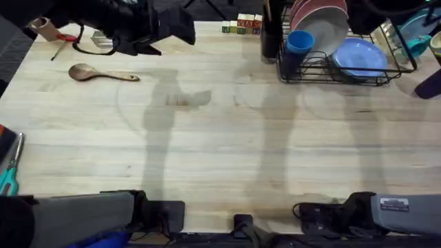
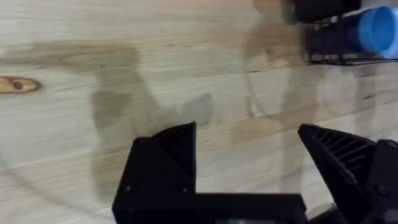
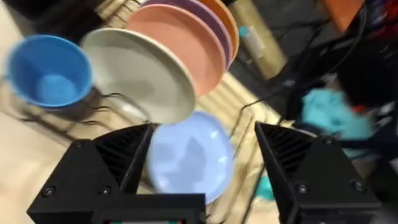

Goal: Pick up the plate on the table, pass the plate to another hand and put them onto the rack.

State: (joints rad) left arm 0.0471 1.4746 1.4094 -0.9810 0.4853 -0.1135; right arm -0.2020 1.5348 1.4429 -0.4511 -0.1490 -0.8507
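The white plate [image 1: 324, 34] stands on edge in the black wire rack [image 1: 311, 73] at the table's far right, in front of the pink plates [image 1: 318, 8]. In the right wrist view the plate [image 3: 143, 74] is just beyond my right gripper [image 3: 204, 130], which is open with nothing between its fingers. My left gripper [image 2: 245, 134] hovers open over bare table [image 2: 124, 74], holding nothing. In the overhead view the left arm [image 1: 131, 27] is a dark blurred mass at the far left.
A light blue plate [image 1: 360, 56] lies in the rack beside a blue cup [image 1: 298, 43]. A wooden spoon [image 1: 96, 73] lies at the far left, teal-handled scissors [image 1: 9, 176] at the left edge, small blocks [image 1: 242, 25] at the back.
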